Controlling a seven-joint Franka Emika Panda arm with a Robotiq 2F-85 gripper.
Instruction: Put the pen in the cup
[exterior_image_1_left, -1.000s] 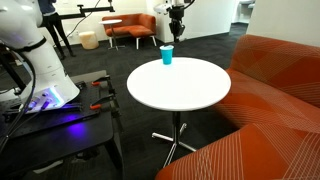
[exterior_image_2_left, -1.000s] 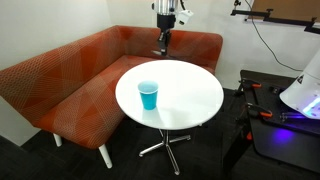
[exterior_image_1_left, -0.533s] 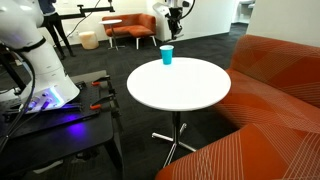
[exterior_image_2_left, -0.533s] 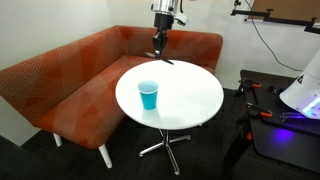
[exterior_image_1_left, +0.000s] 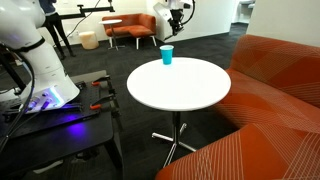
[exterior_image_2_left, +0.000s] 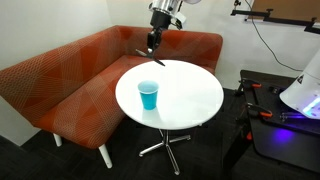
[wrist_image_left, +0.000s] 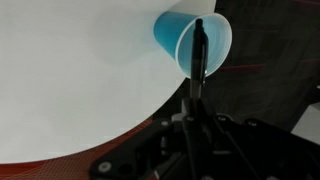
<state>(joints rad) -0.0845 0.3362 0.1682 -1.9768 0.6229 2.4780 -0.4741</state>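
Pen (wrist_image_left: 197, 55) is clamped between the fingers (exterior_image_2_left: 152, 41), which are closed tight on it near its middle. It hangs in the air, off the bench and not in the cup. In the wrist view the dark shaft runs up from the fingers at the bottom of the picture. One end crosses the open mouth of the blue cup (wrist_image_left: 172, 33). That view does not show whether the tip is truly above the cup or only lines up with it.

In an exterior view the fingers hang above the rim of the round white bench (exterior_image_2_left: 190, 95) on the side nearest the sofa back. The pen shows there as a thin dark slanted line just below them, well apart from the cup (exterior_image_2_left: 149, 96). The cup stands upright on the bench, near the edge, its mouth open upward.

In both exterior views the arm (exterior_image_2_left: 166, 10) comes in from the top of the picture. From the opposite side the fingers appear high up beyond the cup (exterior_image_1_left: 166, 55).

An orange patterned sofa (exterior_image_2_left: 60, 80) wraps around two sides of the bench, which stands on a single metal leg (exterior_image_2_left: 165, 140) over dark carpet.
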